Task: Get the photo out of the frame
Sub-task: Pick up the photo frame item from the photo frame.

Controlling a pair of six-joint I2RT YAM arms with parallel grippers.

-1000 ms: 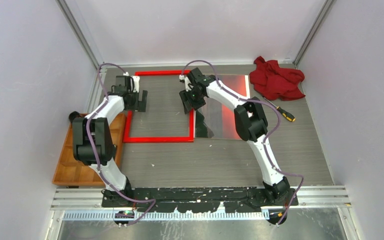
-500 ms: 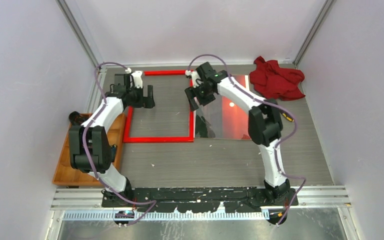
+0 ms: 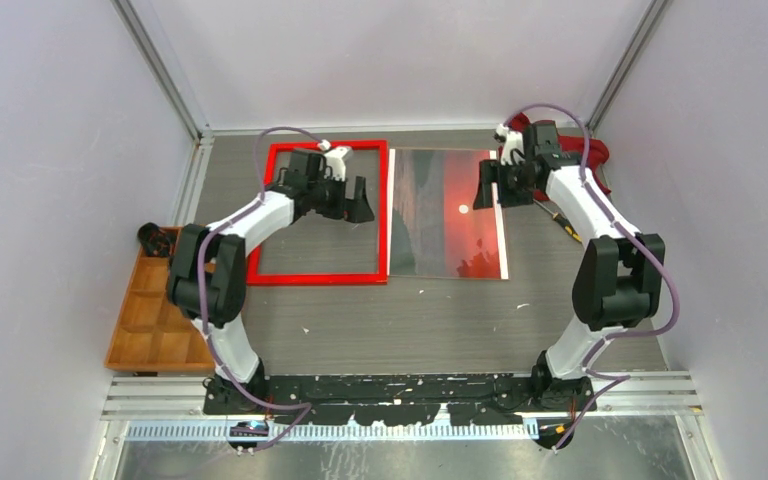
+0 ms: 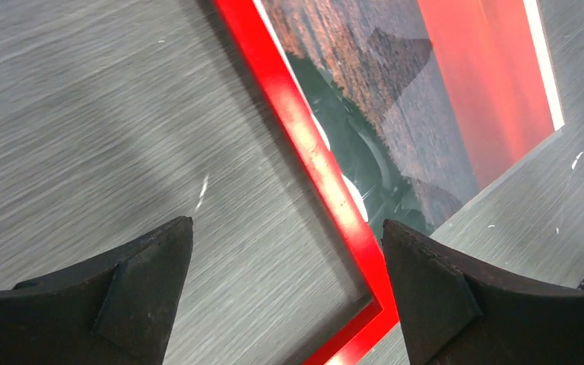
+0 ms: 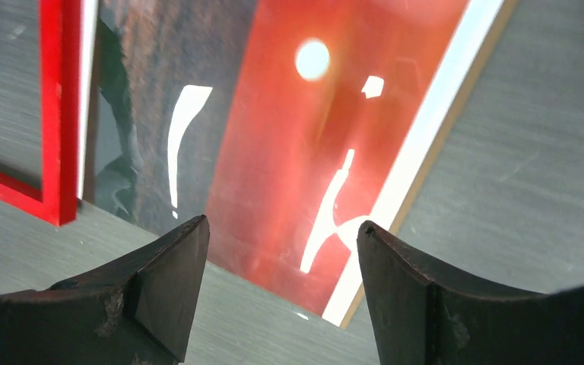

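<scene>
The photo (image 3: pixel 445 215) is seen flat on the desk (image 3: pixel 410 320), just beside the frame (image 3: pixel 318 277) at its three o'clock, so removal is judged done; glare possibly means glass lies over it. The left fingers (image 4: pixel 144 281) and right fingers (image 5: pixel 171 274) are spread, with nothing held

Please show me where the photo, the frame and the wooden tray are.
photo (image 3: pixel 445 215), top view, middle of the print.
frame (image 3: pixel 317 279), top view, its near red bar.
wooden tray (image 3: pixel 175 345), top view, one compartment's floor.
</scene>
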